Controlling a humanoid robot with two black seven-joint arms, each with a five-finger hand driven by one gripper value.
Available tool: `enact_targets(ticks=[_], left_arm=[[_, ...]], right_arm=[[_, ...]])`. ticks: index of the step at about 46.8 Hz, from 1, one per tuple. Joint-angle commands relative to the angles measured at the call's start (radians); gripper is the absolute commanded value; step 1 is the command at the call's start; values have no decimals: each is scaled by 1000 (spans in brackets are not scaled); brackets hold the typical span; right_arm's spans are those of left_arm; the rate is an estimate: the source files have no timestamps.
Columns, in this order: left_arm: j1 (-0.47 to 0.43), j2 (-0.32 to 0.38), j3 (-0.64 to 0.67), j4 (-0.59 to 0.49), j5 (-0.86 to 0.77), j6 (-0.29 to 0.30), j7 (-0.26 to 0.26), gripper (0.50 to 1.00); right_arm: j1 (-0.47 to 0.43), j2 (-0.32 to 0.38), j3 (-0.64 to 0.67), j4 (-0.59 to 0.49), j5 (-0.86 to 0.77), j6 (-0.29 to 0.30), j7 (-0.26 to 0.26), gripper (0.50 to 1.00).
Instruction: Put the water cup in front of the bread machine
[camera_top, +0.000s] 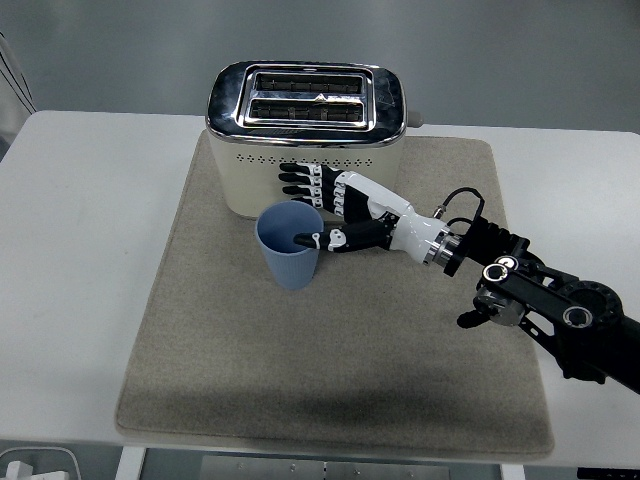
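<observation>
A blue water cup (288, 250) stands upright on the beige mat (250, 340), just in front of the cream bread machine (305, 135). My right hand (322, 208) reaches in from the right, beside the cup's right side. Its four fingers (300, 186) are spread and lifted off the cup, in front of the bread machine's front wall. The thumb tip lies at the cup's right rim. The hand holds nothing. My left arm is out of view.
The mat covers the middle of the white table (70, 230). My right arm (545, 305) lies over the mat's right part. The bread machine stands at the mat's far edge with two open slots on top.
</observation>
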Motion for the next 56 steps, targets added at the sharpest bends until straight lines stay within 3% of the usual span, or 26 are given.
enact_targets(ticks=[1, 9, 22, 43, 56], left_arm=[[0, 0, 0, 0, 0, 0, 0, 1000], [0, 0, 0, 0, 0, 0, 0, 1000], [0, 0, 0, 0, 0, 0, 0, 1000], [0, 0, 0, 0, 0, 0, 0, 1000], [0, 0, 0, 0, 0, 0, 0, 1000]], right_arm=[[1, -2, 2, 1, 3, 0, 1, 915], [16, -18, 15, 3, 9, 9, 1, 915], [23, -69, 61, 12, 14, 126, 7, 915], [23, -107, 92, 34, 14, 221, 36, 915], [24, -213, 169, 34, 95, 327, 36, 915]])
